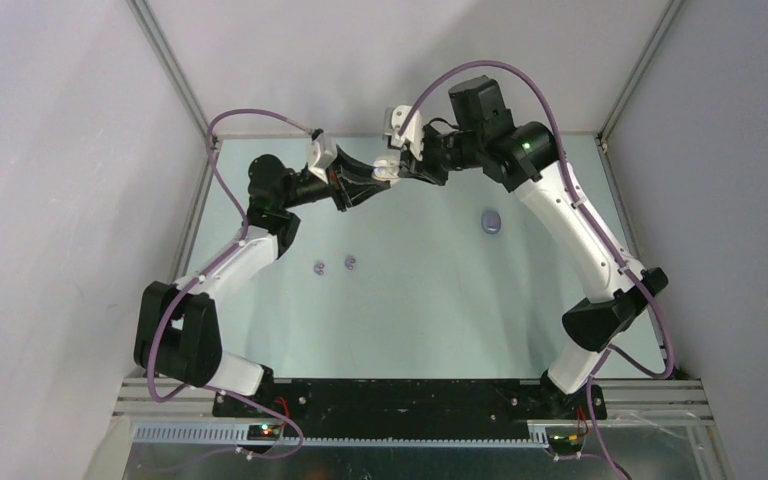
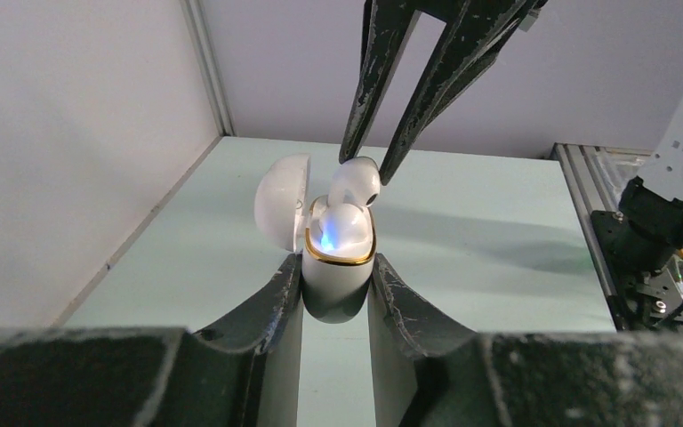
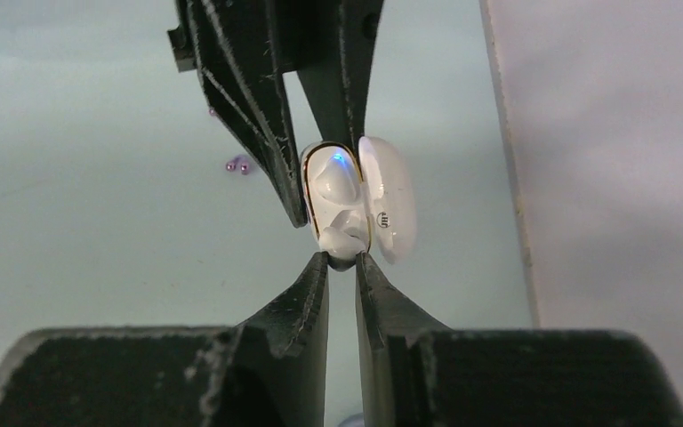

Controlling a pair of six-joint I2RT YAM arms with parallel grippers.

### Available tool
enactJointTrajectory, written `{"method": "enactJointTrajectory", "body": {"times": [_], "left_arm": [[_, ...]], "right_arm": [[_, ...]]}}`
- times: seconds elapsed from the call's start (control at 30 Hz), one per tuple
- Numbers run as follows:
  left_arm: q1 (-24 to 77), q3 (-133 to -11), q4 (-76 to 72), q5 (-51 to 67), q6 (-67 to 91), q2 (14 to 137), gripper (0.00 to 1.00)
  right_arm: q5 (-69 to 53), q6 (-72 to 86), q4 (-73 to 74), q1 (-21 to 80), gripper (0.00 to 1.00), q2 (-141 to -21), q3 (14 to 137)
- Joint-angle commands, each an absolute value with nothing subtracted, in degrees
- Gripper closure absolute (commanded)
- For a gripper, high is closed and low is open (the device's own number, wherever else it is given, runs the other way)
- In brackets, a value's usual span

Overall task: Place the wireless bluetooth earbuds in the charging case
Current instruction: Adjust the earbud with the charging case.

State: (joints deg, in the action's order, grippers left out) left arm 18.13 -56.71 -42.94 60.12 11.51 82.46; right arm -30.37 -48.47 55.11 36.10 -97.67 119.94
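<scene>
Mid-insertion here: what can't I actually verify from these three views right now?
Left wrist view: the held white earbud has its lower end hidden behind the seated earbud, so depth is unclear.
Right wrist view: the right gripper covers that earbud's tip; the purple earbuds are blurred specks.
Top view: the charging case is tiny and partly covered by the left gripper; the purple case lid state is unreadable.

Purple earbuds [image 1: 350,263] too small for detail; charging case [image 2: 338,271] base hidden between left fingers [image 2: 267,307].
</scene>
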Motion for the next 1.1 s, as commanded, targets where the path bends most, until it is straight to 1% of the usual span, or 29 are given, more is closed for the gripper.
{"method": "enactJointTrajectory", "body": {"times": [0.0,0.17,0.37,0.43,0.57,0.63,0.73,0.83,0.9,0.93,0.97,1.0,1.07], "left_arm": [[19.4,-58.0,-46.1,60.0,10.1,80.9,1.00],[19.6,-57.4,-46.5,59.5,10.0,80.7,1.00],[19.6,-57.0,-46.8,58.3,10.2,80.8,1.00],[19.6,-57.0,-46.8,57.1,10.6,81.2,1.00],[19.6,-56.9,-47.3,54.9,11.8,81.8,1.00],[19.6,-57.0,-47.6,54.0,12.5,82.2,1.00],[19.6,-57.4,-47.6,53.9,12.8,82.6,1.00],[19.5,-57.7,-47.0,54.0,12.7,82.8,1.00],[19.5,-58.0,-46.5,54.1,12.7,82.9,1.00],[19.4,-58.1,-46.0,54.3,12.7,82.9,1.00],[19.4,-58.2,-45.8,54.6,12.6,82.9,1.00],[19.3,-58.3,-45.3,54.9,12.6,83.0,1.00],[19.1,-58.5,-44.4,55.8,12.4,83.0,1.00]], "right_arm": [[-26.1,-37.0,52.4,37.5,0.87,-100.3,123.7],[-22.8,-31.8,53.3,37.8,0.87,-102.3,126.3],[-16.8,-26.3,53.6,39.0,0.84,-103.3,128.1],[-16.6,-24.2,53.8,39.2,0.83,-103.4,128.8],[-16.8,-23.1,55.0,40.4,0.75,-103.2,129.3],[-16.7,-22.9,55.9,40.5,0.69,-102.5,129.5],[-16.7,-22.9,57.4,40.1,0.65,-101.5,130.1],[-22.2,-22.1,57.7,37.3,0.60,-99.2,130.8],[-28.6,-21.8,57.4,34.7,0.56,-97.6,130.3],[-34.1,-23.3,57.5,33.1,0.54,-97.1,129.8],[-36.0,-24.6,57.8,32.3,0.50,-95.8,128.4],[-39.5,-27.8,58.0,31.1,0.48,-94.6,127.5],[-41.9,-32.3,57.4,29.8,0.42,-92.5,122.2]]}}
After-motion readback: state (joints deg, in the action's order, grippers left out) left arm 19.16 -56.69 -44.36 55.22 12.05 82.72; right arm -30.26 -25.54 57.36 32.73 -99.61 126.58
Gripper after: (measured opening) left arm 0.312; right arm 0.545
